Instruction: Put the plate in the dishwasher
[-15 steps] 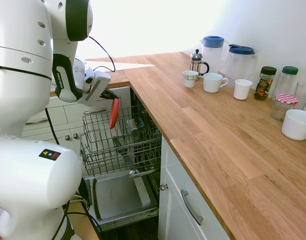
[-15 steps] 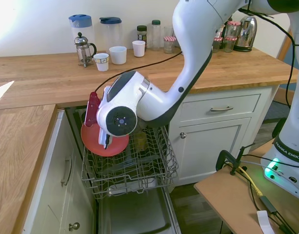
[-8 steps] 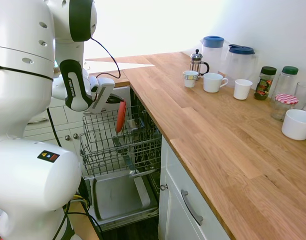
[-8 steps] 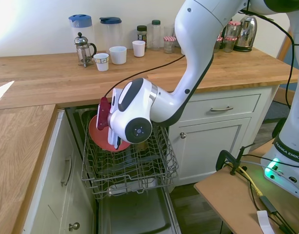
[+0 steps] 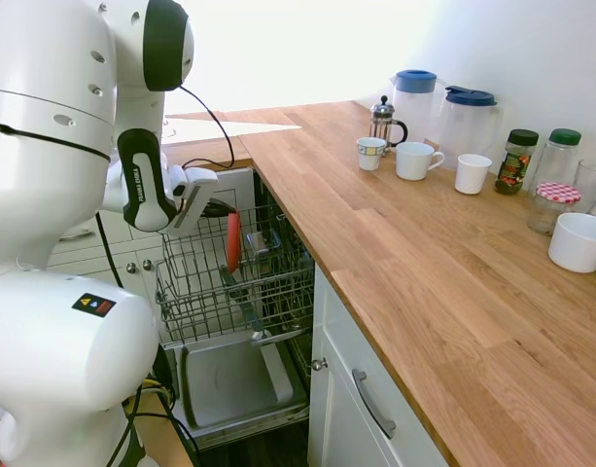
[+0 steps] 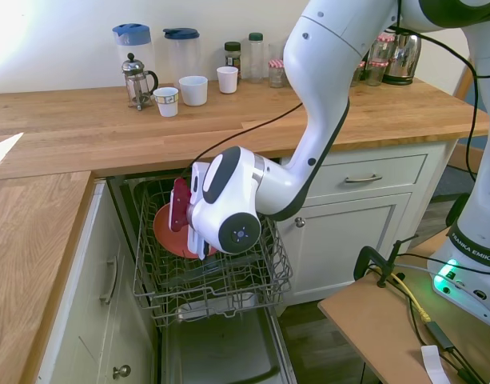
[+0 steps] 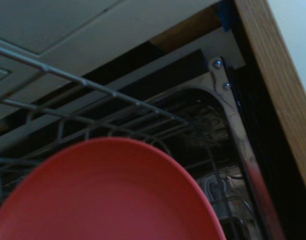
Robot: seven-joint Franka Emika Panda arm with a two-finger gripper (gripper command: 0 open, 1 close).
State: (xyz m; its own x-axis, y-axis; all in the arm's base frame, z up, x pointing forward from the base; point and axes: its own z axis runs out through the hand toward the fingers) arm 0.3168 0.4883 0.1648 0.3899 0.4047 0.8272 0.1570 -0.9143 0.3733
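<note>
The plate (image 5: 233,240) is held on edge, clamped at its upper rim by the gripper (image 6: 181,206), low inside the dishwasher (image 5: 241,282) rack. Whether it touches the wires cannot quite be made out. Release and withdrawal are judged to remain.

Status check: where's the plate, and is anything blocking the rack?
Gripper shut on plate, plate held on edge. Plate partly down inside dishwasher wire rack, not released. Nothing seen blocking the slot; rack contents under the arm unclear.
</note>
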